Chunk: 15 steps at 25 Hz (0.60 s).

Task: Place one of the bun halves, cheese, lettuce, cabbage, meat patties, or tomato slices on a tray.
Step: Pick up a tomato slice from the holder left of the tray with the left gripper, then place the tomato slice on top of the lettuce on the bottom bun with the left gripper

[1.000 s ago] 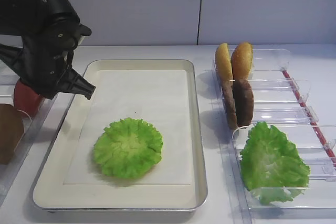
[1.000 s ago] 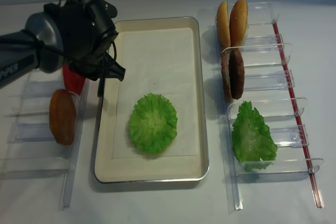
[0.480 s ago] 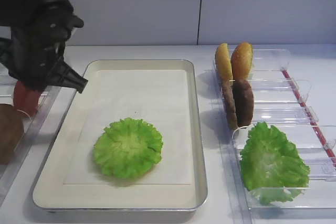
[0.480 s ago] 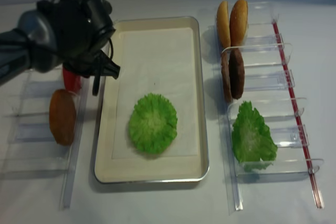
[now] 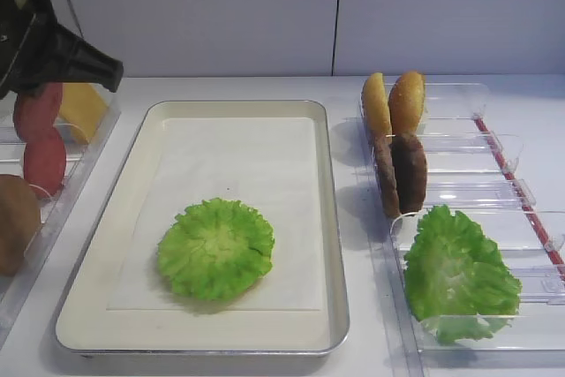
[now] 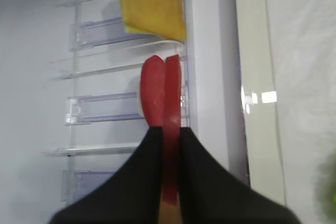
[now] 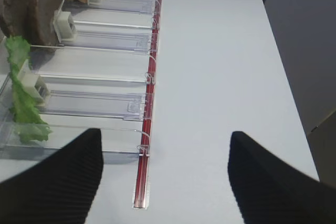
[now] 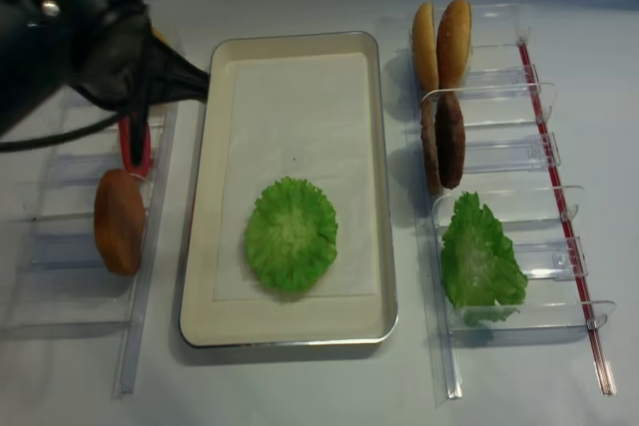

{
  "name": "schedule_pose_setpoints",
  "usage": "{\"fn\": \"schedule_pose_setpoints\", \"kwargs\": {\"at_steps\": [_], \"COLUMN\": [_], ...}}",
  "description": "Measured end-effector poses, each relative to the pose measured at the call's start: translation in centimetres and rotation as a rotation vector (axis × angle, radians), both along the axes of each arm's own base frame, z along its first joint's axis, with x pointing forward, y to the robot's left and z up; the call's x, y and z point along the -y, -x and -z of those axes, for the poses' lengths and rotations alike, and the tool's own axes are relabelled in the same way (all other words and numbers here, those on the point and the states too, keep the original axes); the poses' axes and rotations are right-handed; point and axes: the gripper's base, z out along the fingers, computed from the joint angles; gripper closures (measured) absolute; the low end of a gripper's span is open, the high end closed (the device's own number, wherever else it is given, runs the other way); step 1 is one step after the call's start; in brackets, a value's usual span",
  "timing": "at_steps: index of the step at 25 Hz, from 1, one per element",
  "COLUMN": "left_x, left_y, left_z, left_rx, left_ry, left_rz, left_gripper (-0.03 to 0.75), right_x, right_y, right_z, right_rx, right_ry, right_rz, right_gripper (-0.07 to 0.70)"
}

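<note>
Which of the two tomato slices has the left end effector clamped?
The left end effector is shut on the tomato slice nearer the tray, edge-on between its fingers. The other tomato slice stands free behind it, on the side away from the tray.

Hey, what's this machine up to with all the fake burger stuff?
The left tool has closed on one flat red tomato slice and lifted it above the clear bin beside the silver paper-lined tray. The tray holds only a green lettuce leaf so far. The right tool hangs open over the table, holding nothing.
</note>
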Motion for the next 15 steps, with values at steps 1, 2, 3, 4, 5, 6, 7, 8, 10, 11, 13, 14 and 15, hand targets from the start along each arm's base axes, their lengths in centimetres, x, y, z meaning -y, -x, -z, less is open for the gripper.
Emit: {"fn": "schedule_pose_setpoints", "kwargs": {"at_steps": [1, 2, 3, 4, 5, 6, 7, 8, 10, 11, 13, 14, 15], "left_x": [0.1, 0.2, 0.3, 0.4, 0.6, 0.8, 0.9, 1.0, 1.2, 1.3, 1.4, 1.2, 1.2], "left_y": [0.3, 0.5, 0.8, 1.0, 1.2, 1.4, 1.5, 1.7, 1.8, 1.8, 1.7, 1.5, 1.5], "left_z": [-0.1, -0.3, -0.4, -0.3, 0.1, 0.5, 0.9, 1.4, 2.3, 2.7, 3.2, 3.4, 3.6], "left_rx": [-0.009, -0.013, -0.019, -0.021, -0.035, -0.044, -0.053, -0.076, -0.11, -0.128, -0.156, -0.157, -0.171], "left_ry": [0.017, 0.042, 0.071, 0.095, 0.122, 0.157, 0.185, 0.216, 0.298, 0.34, 0.464, 0.513, 0.571], "left_rz": [0.012, 0.026, 0.037, 0.05, 0.059, 0.068, 0.079, 0.092, 0.116, 0.124, 0.134, 0.144, 0.158], "left_gripper": [0.657, 0.657, 0.657, 0.657, 0.657, 0.657, 0.657, 0.657, 0.657, 0.657, 0.657, 0.657, 0.657], "right_x": [0.0, 0.0, 0.0, 0.0, 0.0, 0.0, 0.0, 0.0, 0.0, 0.0, 0.0, 0.0, 0.0], "right_y": [0.0, 0.0, 0.0, 0.0, 0.0, 0.0, 0.0, 0.0, 0.0, 0.0, 0.0, 0.0, 0.0], "right_z": [0.0, 0.0, 0.0, 0.0, 0.0, 0.0, 0.0, 0.0, 0.0, 0.0, 0.0, 0.0, 0.0], "right_rx": [0.0, 0.0, 0.0, 0.0, 0.0, 0.0, 0.0, 0.0, 0.0, 0.0, 0.0, 0.0, 0.0], "right_ry": [0.0, 0.0, 0.0, -0.002, -0.002, -0.002, -0.002, -0.002, -0.002, -0.002, -0.002, -0.002, -0.002], "right_rz": [0.0, 0.0, 0.0, 0.001, 0.001, 0.001, 0.001, 0.001, 0.001, 0.001, 0.001, 0.001, 0.001], "right_gripper": [0.119, 0.119, 0.119, 0.119, 0.119, 0.119, 0.119, 0.119, 0.119, 0.119, 0.119, 0.119, 0.119]}}
